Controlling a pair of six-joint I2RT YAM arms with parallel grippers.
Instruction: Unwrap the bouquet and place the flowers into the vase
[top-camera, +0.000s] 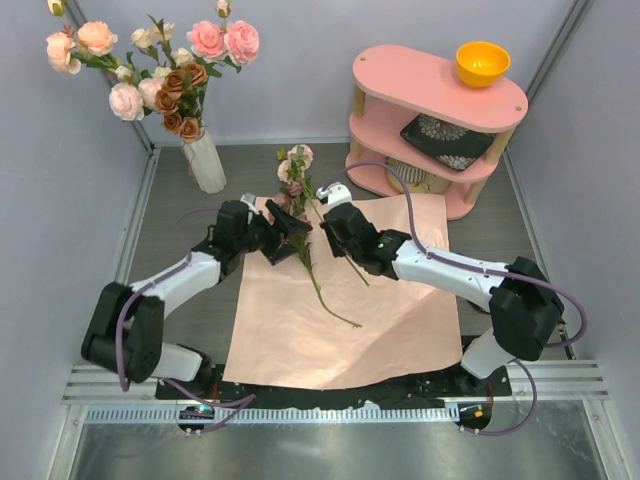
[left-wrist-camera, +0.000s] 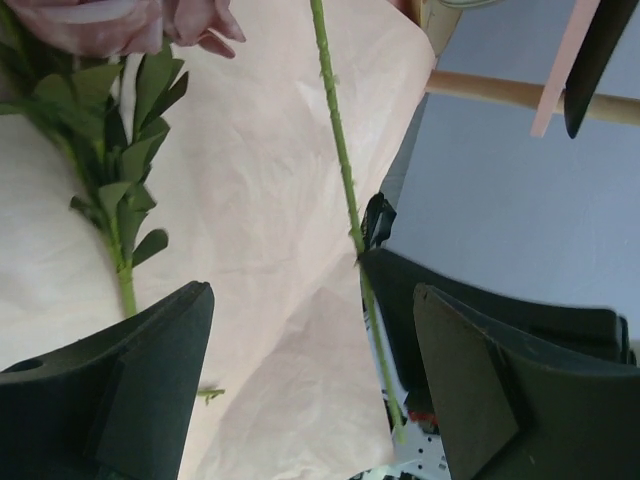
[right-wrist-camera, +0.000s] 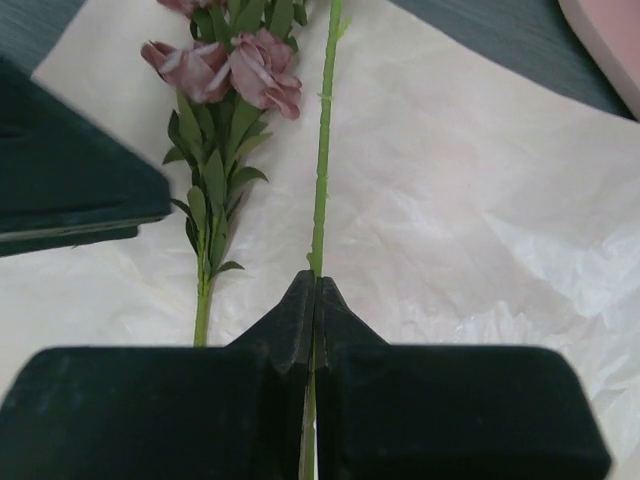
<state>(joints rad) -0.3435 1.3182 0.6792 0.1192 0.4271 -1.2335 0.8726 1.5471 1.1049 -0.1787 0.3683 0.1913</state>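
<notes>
Far left corner of the grey worktop (top-camera: 165, 182): a tall slim white vase with twisted ribbed sides (top-camera: 206, 162), upright, crowded with a wide spray of pink, peach, cream and rust-brown artificial roses (top-camera: 175, 85). Judging by that bunch, well past the halfway mark on filling the vase.

Middle of the worktop: a large sheet of pale pink wrapping paper (top-camera: 300, 330), spread flat and reaching the near edge, not rolled into a cone. Unwrapping judged finished.

Over the far left part of the sheet: the left tool (top-camera: 285, 232), released, jaws spread wide, nothing gripped.

Just right of it, flat on the paper near the sheet's far edge: a mauve-pink rose sprig with green leaves (right-wrist-camera: 225, 70), touched by neither tool.

Beside the sprig: a thin bare green stem (right-wrist-camera: 323, 150), running toward the far edge and pinched low down by the right tool (right-wrist-camera: 315, 285), clenched tight with no gap between its pads. Head of that stem beyond the wrist view. From above, impossible to tell which one among the small cluster of blooms (top-camera: 295, 165) at the sheet's far edge.

Left to do, by the look of things: carrying the pinched stem across to the far left corner and down into the vase, then fetching the sprig, plus anything else lying hidden in that cluster.

Far right corner: a pink three-tier oval shelf (top-camera: 440, 80) with an orange bowl (top-camera: 482, 62) on its top deck, well apart from the flowers.
</notes>
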